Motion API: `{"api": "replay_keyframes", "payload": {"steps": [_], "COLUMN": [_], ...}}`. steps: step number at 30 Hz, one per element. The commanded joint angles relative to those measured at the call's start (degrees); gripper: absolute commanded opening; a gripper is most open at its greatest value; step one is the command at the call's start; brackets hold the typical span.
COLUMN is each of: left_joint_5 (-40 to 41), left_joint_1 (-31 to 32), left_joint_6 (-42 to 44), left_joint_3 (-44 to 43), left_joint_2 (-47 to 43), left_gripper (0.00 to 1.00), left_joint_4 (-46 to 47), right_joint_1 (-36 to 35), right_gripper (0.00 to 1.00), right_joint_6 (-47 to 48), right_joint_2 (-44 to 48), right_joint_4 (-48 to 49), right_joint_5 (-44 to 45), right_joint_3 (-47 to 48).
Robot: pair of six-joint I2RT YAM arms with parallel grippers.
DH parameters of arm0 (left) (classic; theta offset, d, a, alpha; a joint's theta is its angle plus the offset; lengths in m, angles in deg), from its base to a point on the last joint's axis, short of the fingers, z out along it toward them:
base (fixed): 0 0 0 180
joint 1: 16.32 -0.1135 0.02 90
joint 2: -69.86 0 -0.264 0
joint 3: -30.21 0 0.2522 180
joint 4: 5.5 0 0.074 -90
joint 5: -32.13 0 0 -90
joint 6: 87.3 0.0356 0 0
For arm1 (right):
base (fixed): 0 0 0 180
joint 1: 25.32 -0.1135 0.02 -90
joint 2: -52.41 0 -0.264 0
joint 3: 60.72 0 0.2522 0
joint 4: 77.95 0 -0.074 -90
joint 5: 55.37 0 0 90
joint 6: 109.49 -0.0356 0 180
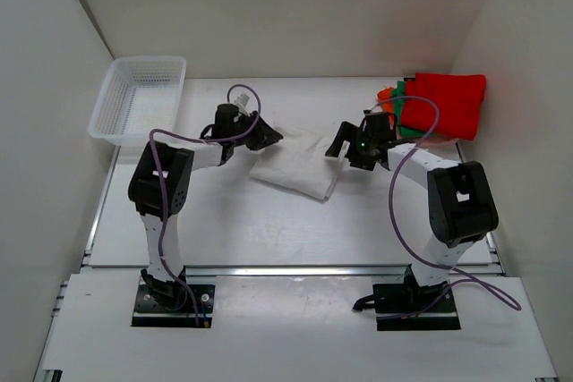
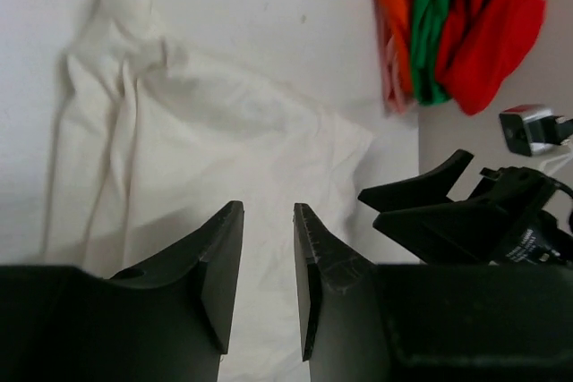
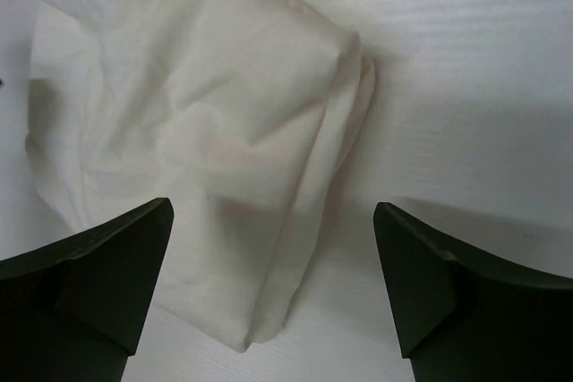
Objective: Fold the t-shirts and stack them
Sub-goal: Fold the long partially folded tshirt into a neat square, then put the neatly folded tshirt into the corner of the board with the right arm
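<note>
While the folded white cotton t-shirt point(image 1: 295, 172) is lying midway between the side edges, I am hovering the wide-spread right gripper point(image 3: 273, 212) and narrowly parted left gripper point(image 2: 269, 212) over its opposite ends.

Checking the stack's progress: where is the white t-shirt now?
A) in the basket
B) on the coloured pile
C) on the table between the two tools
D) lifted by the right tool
C: the white t-shirt lies on the table between the left tool and the right tool.
</note>
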Motion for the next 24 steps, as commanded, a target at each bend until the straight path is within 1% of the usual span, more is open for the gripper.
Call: {"api": "replay_keyframes", "payload": {"steps": [1,3,5,7,9,10,11,13,14,15,16,17,18,19,20,21,22,23,24], "left_joint_5": [-0.1,-0.2,-0.8,0.6,0.7,0.9,1.1,0.5,0.4,0.0,-0.7,-1.4,-3.7,-6.4,-7.6,-9.8,-11.0,-11.4,-11.6], "left_joint_1": [1.3,1.3,0.9,0.4,0.6,0.5,0.5,0.3,0.2,0.0,-0.1,-0.5,-0.8,-1.8,-3.0,-4.0,-5.1,-6.0,-6.5], "left_joint_6": [0.1,-1.2,-1.6,-2.2,-1.8,-1.7,-1.8,-2.3,-2.3,-2.4,-2.9,-4.0,-5.2,-6.9,-8.9,-10.4,-10.8,-10.2,-9.5], "left_joint_3": [0.0,1.5,2.5,4.6,6.0,6.4,6.8,8.0,8.3,9.4,9.9,11.2,12.7,13.1,14.4,15.2,15.3,15.1,14.5], "left_joint_2": [4.2,5.2,6.0,5.5,5.0,5.0,4.7,5.0,4.7,4.7,4.4,3.8,2.8,1.9,0.0,-2.7,-4.1,-7.1,-10.2], "left_gripper": [0.4,0.35,0.36,0.36,0.34,0.35,0.35,0.35,0.35,0.35,0.36,0.36,0.37,0.38,0.36,0.38,0.37,0.37,0.37], "left_joint_4": [-6.4,-7.2,-9.0,-8.7,-9.2,-9.8,-9.2,-8.8,-8.8,-7.8,-7.0,-4.5,-3.0,0.5,2.7,3.3,3.2,1.4,0.0], "right_joint_1": [-2.5,-4.6,-6.0,-7.3,-8.9,-9.3,-9.4,-9.5,-9.4,-8.9,-8.1,-7.6,-6.3,-4.8,-3.8,-2.4,-0.1,0.6,3.0], "right_gripper": [0.94,0.98,0.99,1.0,1.0,0.98,0.97,0.86,0.83,0.74,0.53,0.35,0.04,0.0,0.0,0.0,0.0,0.0,0.0], "right_joint_6": [-3.3,-3.7,-3.8,-4.0,-3.8,-4.0,-4.1,-5.0,-4.9,-4.8,-5.3,-4.8,-4.1,-2.7,0.5,2.2,8.3,11.8,19.2], "right_joint_2": [-1.6,-5.5,-8.4,-11.9,-15.4,-16.1,-17.9,-18.9,-19.2,-19.2,-19.1,-18.6,-17.9,-17.3,-16.5,-15.8,-15.6,-16.2,-17.5], "right_joint_4": [-1.0,-4.2,-4.7,-6.1,-7.2,-7.1,-6.9,-6.0,-4.9,-3.9,-3.5,-2.7,-2.1,-2.0,-2.1,-4.9,-10.9,-14.9,-23.9], "right_joint_5": [4.4,5.7,4.4,2.5,1.2,0.1,-2.6,-9.1,-10.7,-13.2,-14.9,-17.8,-20.7,-23.2,-24.5,-26.7,-27.6,-28.1,-26.8], "right_joint_3": [-0.4,2.7,5.0,9.3,12.3,13.7,14.1,15.7,15.9,16.1,16.2,16.1,16.1,17.0,18.7,20.2,24.9,31.9,35.7]}}
